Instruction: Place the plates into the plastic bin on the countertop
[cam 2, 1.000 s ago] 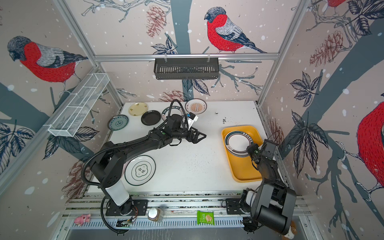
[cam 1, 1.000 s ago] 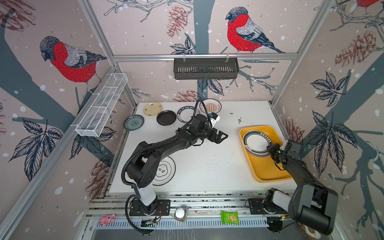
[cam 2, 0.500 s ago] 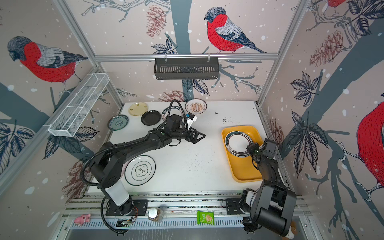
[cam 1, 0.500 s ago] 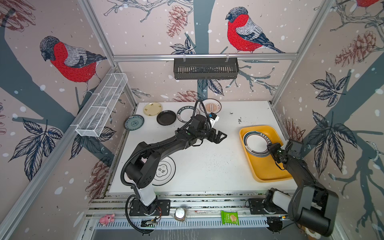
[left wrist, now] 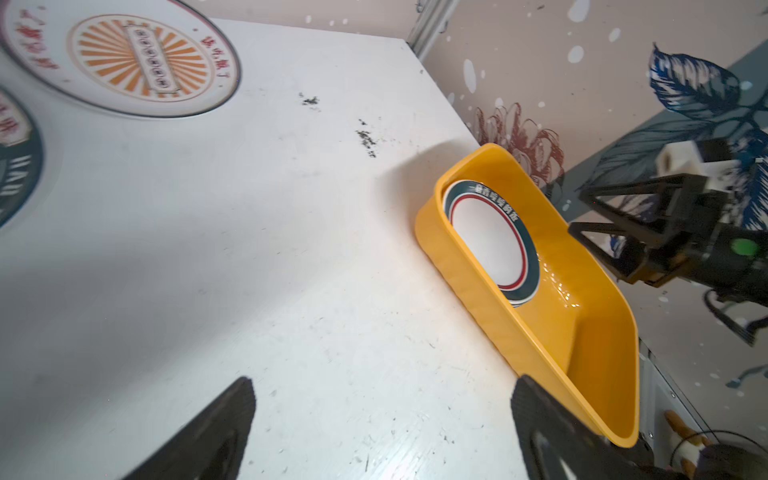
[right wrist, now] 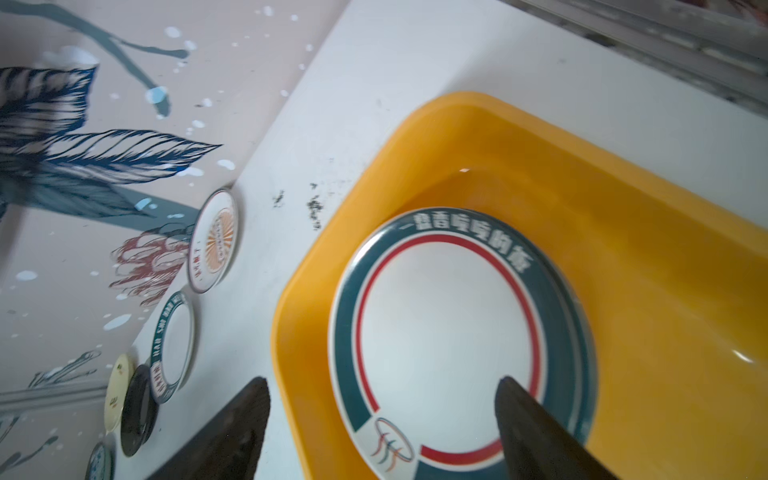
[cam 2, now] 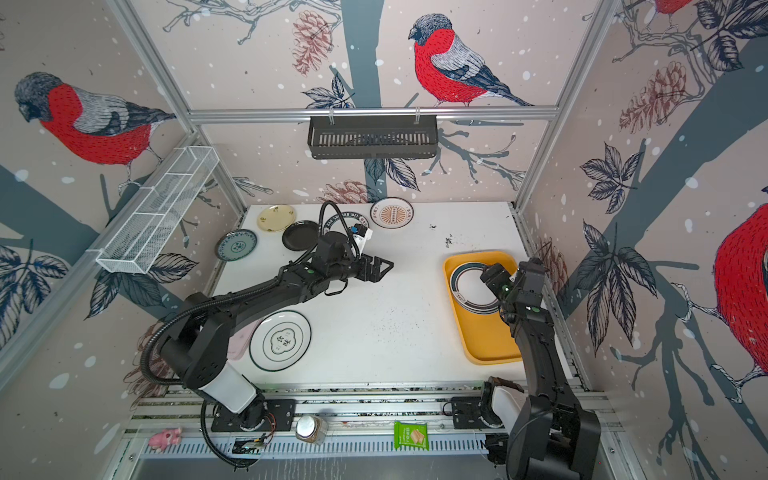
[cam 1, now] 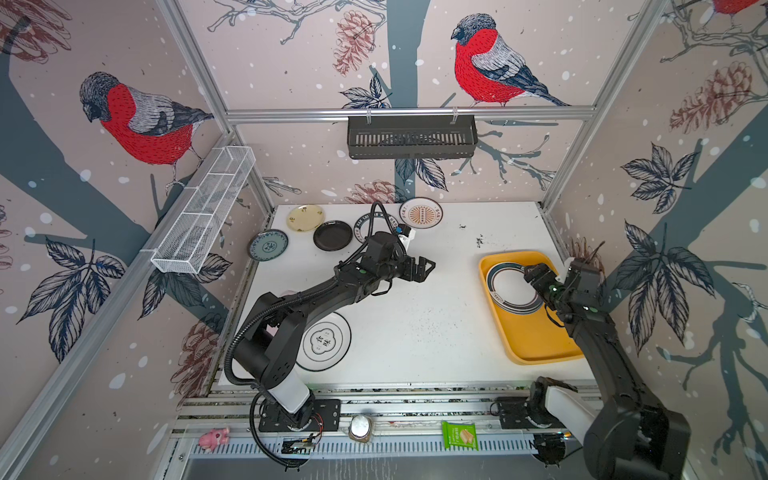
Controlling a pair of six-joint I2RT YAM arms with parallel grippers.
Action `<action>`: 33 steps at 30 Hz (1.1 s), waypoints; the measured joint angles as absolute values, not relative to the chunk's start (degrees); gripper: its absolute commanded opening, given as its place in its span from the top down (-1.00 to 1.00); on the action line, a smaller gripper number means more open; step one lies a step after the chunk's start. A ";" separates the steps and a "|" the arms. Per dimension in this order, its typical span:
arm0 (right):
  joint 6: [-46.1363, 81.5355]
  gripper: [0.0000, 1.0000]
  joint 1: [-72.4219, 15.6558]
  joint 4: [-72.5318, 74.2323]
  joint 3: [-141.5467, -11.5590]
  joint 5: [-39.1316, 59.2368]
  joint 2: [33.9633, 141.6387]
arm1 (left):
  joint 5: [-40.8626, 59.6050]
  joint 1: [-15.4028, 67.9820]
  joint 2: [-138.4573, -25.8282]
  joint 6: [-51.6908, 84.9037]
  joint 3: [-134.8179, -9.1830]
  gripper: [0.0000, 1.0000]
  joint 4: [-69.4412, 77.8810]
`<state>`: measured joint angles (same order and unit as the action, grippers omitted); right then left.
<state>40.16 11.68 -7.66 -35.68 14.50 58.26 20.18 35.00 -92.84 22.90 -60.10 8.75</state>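
The yellow plastic bin [cam 1: 540, 336] lies at the countertop's [cam 1: 436, 332] right edge. A stack of green-rimmed plates [cam 1: 509, 286] rests in its far end. My right gripper [cam 1: 534, 276] hovers open over that stack; in the right wrist view its fingers straddle the top plate's [right wrist: 449, 324] near rim and the bin wall [right wrist: 644, 291], holding nothing. My left gripper [cam 1: 424, 268] stands open and empty above mid-counter. Along the back lie a sunburst plate [cam 1: 420, 212], a lettered plate [cam 1: 363, 226] partly under my left arm, a black plate [cam 1: 333, 235], a cream plate [cam 1: 305, 217] and a blue-grey plate [cam 1: 268, 244]. An emblem plate [cam 1: 328, 343] sits front left.
A black slotted basket [cam 1: 411, 137] hangs on the back wall and a white wire-mesh basket [cam 1: 203, 212] on the left wall. A pink toy [cam 1: 214, 436], a jar [cam 1: 360, 428] and a green packet [cam 1: 459, 434] lie on the front rail.
My right gripper's jaws have opened wide over the plates in the bin. The left arm has drawn back a little to the left.
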 measured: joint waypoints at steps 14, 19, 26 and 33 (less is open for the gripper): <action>37.28 -0.99 -21.47 -5.13 -51.86 6.85 66.92 | -5.10 28.67 -78.48 38.20 -47.18 -0.93 -1.37; 37.17 -0.99 -30.20 -1.37 -53.63 6.50 74.76 | -11.42 26.83 -71.53 43.72 -41.95 -0.93 -8.25; 37.17 -0.99 -38.70 3.75 -57.56 7.77 86.54 | -15.97 18.46 -57.45 47.68 -35.11 -0.93 -17.58; 37.23 -0.99 -44.16 5.91 -64.86 9.98 99.26 | -18.76 15.09 -46.26 50.26 -33.76 -0.93 -26.83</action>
<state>37.23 -44.16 5.91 -64.86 9.98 99.26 -18.76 15.09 -46.26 50.26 -33.76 -26.83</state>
